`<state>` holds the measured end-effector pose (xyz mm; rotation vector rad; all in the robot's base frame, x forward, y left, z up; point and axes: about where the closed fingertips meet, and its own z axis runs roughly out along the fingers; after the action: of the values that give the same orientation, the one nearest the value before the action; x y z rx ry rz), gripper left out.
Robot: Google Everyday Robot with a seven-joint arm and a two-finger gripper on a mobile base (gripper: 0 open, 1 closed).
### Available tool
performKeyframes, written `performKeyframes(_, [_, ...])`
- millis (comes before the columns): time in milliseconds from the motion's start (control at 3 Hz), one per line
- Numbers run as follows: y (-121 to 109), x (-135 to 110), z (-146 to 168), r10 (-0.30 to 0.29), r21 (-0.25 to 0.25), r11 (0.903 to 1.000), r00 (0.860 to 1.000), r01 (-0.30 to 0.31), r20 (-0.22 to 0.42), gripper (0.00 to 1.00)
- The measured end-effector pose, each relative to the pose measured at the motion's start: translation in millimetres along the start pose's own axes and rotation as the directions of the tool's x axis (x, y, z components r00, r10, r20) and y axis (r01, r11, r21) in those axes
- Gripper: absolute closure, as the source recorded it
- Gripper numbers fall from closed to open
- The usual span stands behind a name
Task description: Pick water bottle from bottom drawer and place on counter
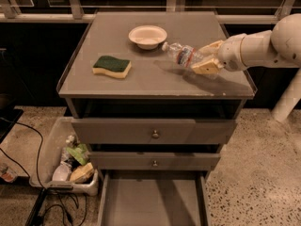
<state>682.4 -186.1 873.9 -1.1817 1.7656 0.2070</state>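
Note:
The water bottle [182, 54], clear with a white cap and a red-and-blue label, lies tilted above the right part of the counter [155, 74], cap pointing left toward the bowl. My gripper [203, 58] comes in from the right and is opening at the bottle's base end, letting it go just over the counter surface. The bottom drawer [153, 199] is pulled open at the bottom of the cabinet and its grey floor is bare.
A white bowl [147, 36] stands at the back middle of the counter. A green-and-yellow sponge [112, 66] lies at the left. Two closed drawer fronts with round knobs [154, 134] sit above the open drawer. A bin of clutter [70, 164] stands on the floor at left.

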Motion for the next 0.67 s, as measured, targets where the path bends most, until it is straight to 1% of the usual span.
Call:
performKeyframes(333, [0.0, 0.0, 0.0, 0.0, 0.0, 1.0, 1.0, 0.0, 0.0, 0.13])
performKeyframes(667, [0.1, 0.0, 0.1, 0.0, 0.0, 1.0, 1.0, 0.0, 0.0, 0.0])
